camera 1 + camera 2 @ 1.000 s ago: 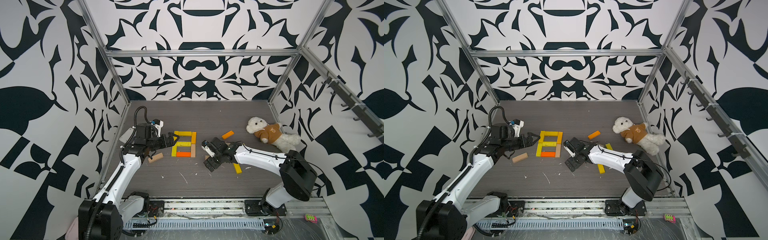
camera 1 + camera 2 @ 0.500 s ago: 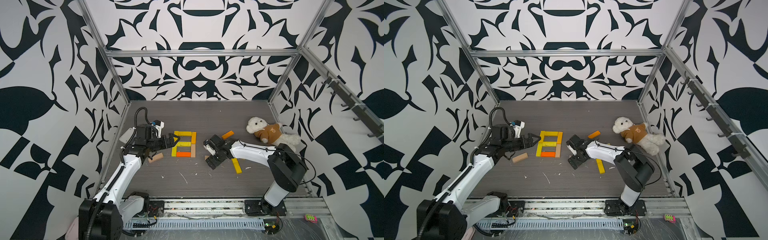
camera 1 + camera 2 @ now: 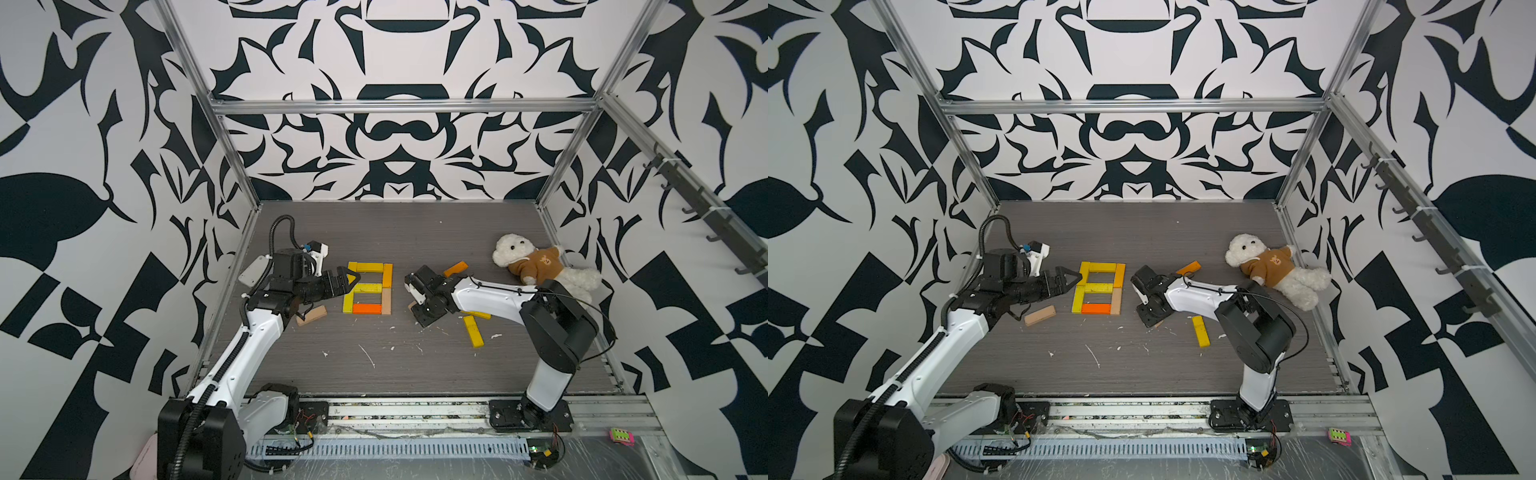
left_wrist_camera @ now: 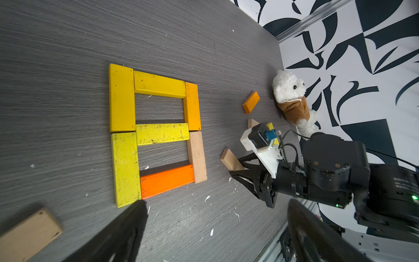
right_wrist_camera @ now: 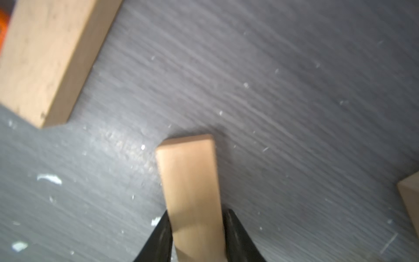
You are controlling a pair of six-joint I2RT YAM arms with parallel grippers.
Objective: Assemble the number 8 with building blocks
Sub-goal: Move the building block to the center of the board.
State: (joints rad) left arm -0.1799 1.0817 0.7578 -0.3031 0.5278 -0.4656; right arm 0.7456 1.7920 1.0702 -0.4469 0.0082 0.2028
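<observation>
Yellow, orange and tan building blocks (image 3: 368, 287) lie flat in a figure with two boxes, one above the other, mid-table in both top views (image 3: 1098, 287) and in the left wrist view (image 4: 162, 133). My left gripper (image 3: 351, 279) hovers open at the figure's left side, nothing between its fingers (image 4: 140, 211). Right of the figure, my right gripper (image 3: 417, 309) is low over the table. Its jaws (image 5: 196, 217) press both sides of a tan block (image 5: 188, 172) that sticks out ahead of them, one end near the table.
A loose tan block (image 3: 311, 314) lies by the left arm. An orange block (image 3: 455, 268) and a yellow block (image 3: 473, 331) lie around the right arm. A teddy bear (image 3: 536, 266) rests against the right wall. White specks litter the table.
The right gripper's jaws have closed onto the tan block, and that arm's elbow has swung away from the right wall. The left arm has not moved.
</observation>
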